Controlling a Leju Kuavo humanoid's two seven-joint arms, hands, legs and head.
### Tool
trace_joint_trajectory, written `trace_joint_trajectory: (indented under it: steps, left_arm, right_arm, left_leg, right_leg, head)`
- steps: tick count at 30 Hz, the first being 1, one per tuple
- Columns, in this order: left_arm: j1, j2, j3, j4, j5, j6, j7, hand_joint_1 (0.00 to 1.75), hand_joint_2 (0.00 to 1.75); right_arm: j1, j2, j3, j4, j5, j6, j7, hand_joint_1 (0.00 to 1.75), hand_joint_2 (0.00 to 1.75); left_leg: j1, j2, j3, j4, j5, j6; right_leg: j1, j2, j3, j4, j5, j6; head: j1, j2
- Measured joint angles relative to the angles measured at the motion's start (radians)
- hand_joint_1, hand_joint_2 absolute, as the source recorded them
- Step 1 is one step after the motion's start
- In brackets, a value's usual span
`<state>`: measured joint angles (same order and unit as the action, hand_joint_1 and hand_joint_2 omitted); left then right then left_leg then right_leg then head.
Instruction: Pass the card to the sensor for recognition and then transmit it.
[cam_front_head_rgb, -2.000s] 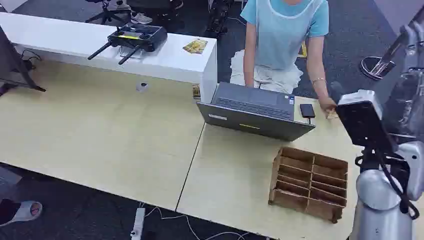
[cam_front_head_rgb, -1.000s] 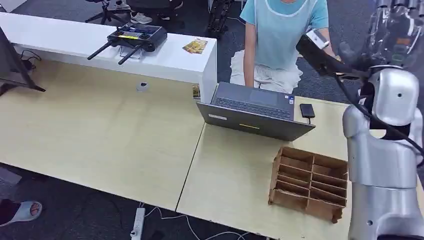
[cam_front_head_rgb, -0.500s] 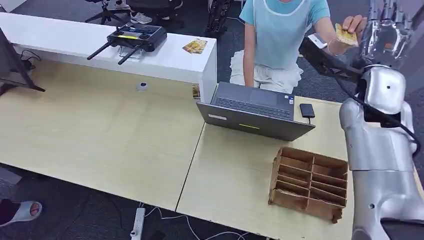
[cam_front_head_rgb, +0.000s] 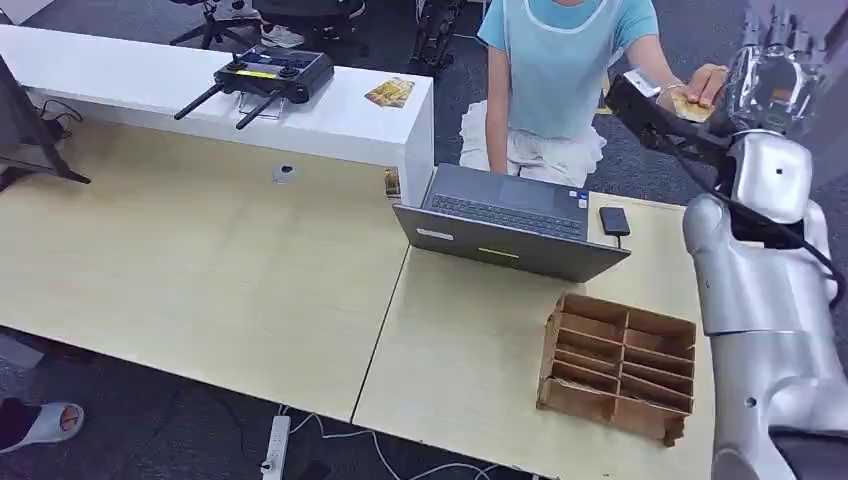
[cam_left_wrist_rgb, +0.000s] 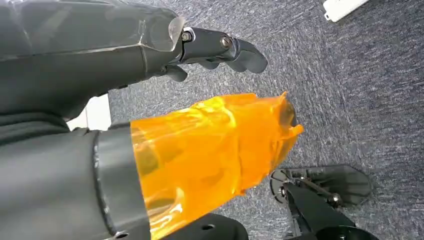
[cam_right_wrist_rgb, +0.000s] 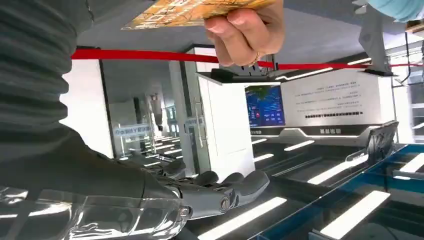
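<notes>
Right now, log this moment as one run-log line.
phase: card handover | card: held by person's hand at raised right hand | right hand: open | left hand: empty, hanging over floor

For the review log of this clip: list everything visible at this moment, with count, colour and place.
card: one, yellow, in the person's hand beside the right hand
laptop: one, grey, open on the desk
phone: one, black, right of the laptop
wooden organiser: one, brown, near desk edge
remote controller: one, black, on the white counter
card packet: one, yellow, counter end
desk: pale wood
person: one, blue top, behind the laptop
right hand: raised, holding nothing
left hand: hanging over grey carpet
</notes>
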<state>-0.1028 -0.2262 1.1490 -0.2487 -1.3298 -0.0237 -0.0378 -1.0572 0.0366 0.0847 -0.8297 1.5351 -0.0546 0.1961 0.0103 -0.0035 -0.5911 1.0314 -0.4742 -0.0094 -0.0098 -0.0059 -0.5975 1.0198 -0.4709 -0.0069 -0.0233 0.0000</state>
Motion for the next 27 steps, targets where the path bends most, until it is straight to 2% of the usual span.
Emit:
trace_joint_trajectory:
  steps: [14, 27]
  left_arm:
    - [0.000, 0.001, 0.000, 0.000, -0.002, -0.001, 0.007, 0.00, 0.00]
    - [0.000, 0.004, 0.000, 0.000, 0.005, -0.003, 0.008, 0.00, 0.00]
  right_arm:
    - [0.001, -0.013, -0.007, 0.000, 0.000, 0.000, -0.001, 1.75, 1.75]
    - [0.003, -0.013, -0.035, 0.002, -0.001, -0.003, -0.038, 1.75, 1.75]
  left_leg:
    - [0.000, 0.000, 0.000, 0.000, 0.000, 0.000]
    - [0.000, 0.000, 0.000, 0.000, 0.000, 0.000]
  right_leg:
    - [0.000, 0.000, 0.000, 0.000, 0.000, 0.000]
    - [0.000, 0.000, 0.000, 0.000, 0.000, 0.000]
  head:
    - [0.000, 0.000]
    - [0.000, 0.000]
